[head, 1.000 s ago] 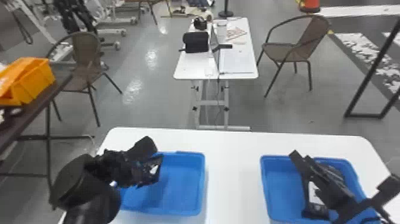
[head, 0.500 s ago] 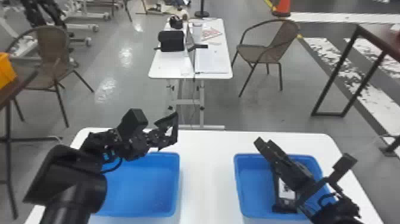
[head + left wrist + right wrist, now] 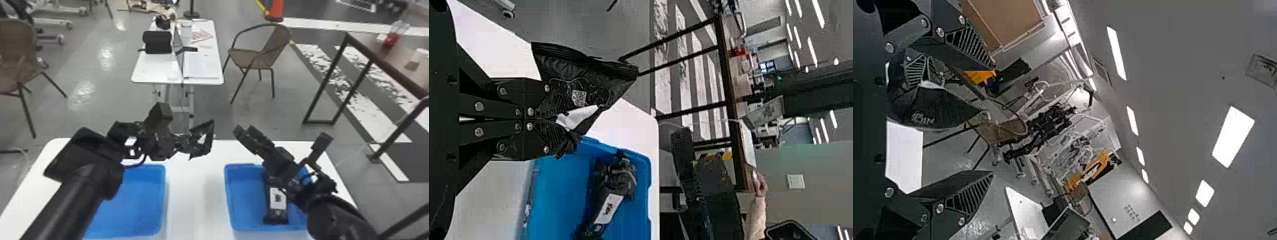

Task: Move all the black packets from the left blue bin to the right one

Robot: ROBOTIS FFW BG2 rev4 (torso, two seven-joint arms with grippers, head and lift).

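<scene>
two fingers of the left gripper (image 3: pixel 197 143) are closed on a black packet (image 3: pixel 208 135), held up above the table (image 3: pixel 193 204), between the bins as the head view shows it. the right gripper (image 3: pixel 282 137) has its fingers spread wide, and beneath its arm another packet (image 3: pixel 276 209) lies label up in the right bin (image 3: pixel 244 207), across from the left bin (image 3: pixel 137 204).

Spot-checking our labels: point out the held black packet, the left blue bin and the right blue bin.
Held black packet (image 3: pixel 601 80): left wrist view, dark wrapping.
Left blue bin (image 3: pixel 137 201): head view, bare floor.
Right blue bin (image 3: pixel 247 201): head view, black packet label up.
</scene>
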